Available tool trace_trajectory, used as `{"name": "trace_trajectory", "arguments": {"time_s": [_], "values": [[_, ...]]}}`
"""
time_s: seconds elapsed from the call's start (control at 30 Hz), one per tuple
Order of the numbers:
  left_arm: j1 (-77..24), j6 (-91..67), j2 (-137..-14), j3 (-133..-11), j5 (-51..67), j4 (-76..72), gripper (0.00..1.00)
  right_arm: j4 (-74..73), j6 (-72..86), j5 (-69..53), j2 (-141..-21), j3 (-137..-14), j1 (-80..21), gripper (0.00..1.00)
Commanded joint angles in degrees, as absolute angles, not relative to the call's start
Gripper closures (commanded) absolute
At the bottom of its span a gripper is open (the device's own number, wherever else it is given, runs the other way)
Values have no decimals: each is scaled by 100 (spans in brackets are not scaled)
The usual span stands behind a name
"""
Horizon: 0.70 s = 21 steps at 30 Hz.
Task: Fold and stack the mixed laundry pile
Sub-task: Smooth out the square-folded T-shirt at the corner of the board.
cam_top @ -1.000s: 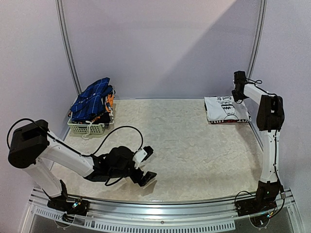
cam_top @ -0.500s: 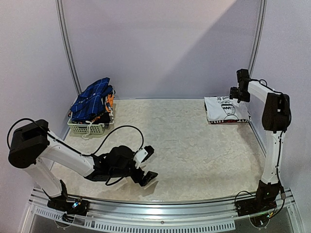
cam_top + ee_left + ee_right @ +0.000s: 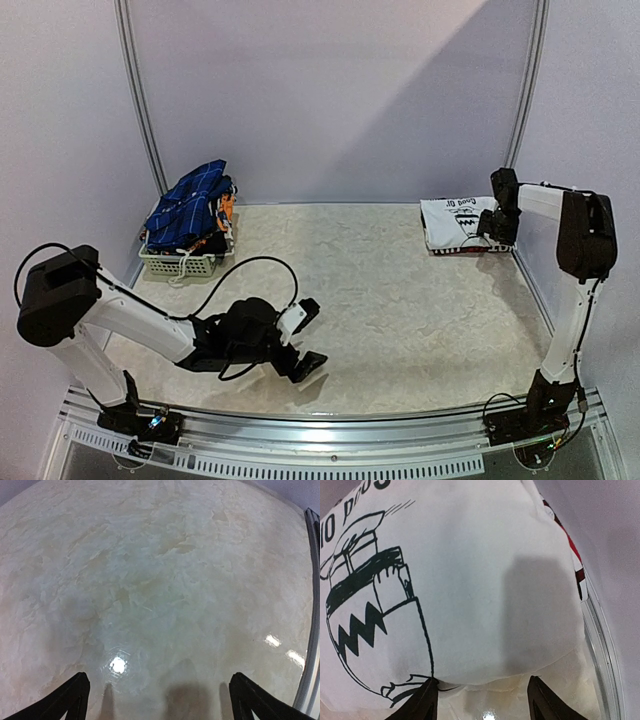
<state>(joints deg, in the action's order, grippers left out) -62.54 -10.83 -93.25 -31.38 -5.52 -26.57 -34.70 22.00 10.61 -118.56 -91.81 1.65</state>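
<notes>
A folded white T-shirt [image 3: 460, 224] with a dark drawing lies at the table's back right. In the right wrist view the T-shirt [image 3: 470, 580] fills the frame, and a strip of red-and-black plaid shirt [image 3: 576, 566] peeks out under its right edge. My right gripper [image 3: 497, 229] [image 3: 482, 705] is open and low at the shirt's edge, its left finger [image 3: 420, 705] touching the hem, nothing between the jaws. Blue checked cloth [image 3: 195, 200] tops the laundry pile at back left. My left gripper [image 3: 308, 337] [image 3: 160, 702] is open over bare table near the front.
A small white lattice basket [image 3: 182, 263] holds the pile at back left, near the left wall. A metal rail [image 3: 606, 650] runs along the table's right edge just beside the folded shirt. Another rail [image 3: 312, 630] borders the table by the left gripper.
My right gripper has come down from above the T-shirt's far right corner towards the table at the shirt's edge. The left arm has hardly moved.
</notes>
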Motion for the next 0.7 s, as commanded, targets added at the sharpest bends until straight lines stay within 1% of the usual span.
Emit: {"name": "trace_trajectory", "arguments": {"time_s": [0.0, 0.23, 0.37, 0.67], "values": [[-6179, -1185, -9396, -3279, -431, -2593, 0, -3264, 2183, 1077, -11887, -9294, 377, 39], [-6179, -1258, -9474, -3284, -445, -2572, 0, -2961, 2219, 590, -12163, -9406, 761, 39], [-6179, -1257, -9492, -3323, -452, -2525, 0, -3021, 2169, 605, -12365, -9605, 806, 38], [-6183, -1308, -9517, -3297, -468, -2505, 0, -3228, 2538, 1465, -12606, -9719, 1141, 38]]}}
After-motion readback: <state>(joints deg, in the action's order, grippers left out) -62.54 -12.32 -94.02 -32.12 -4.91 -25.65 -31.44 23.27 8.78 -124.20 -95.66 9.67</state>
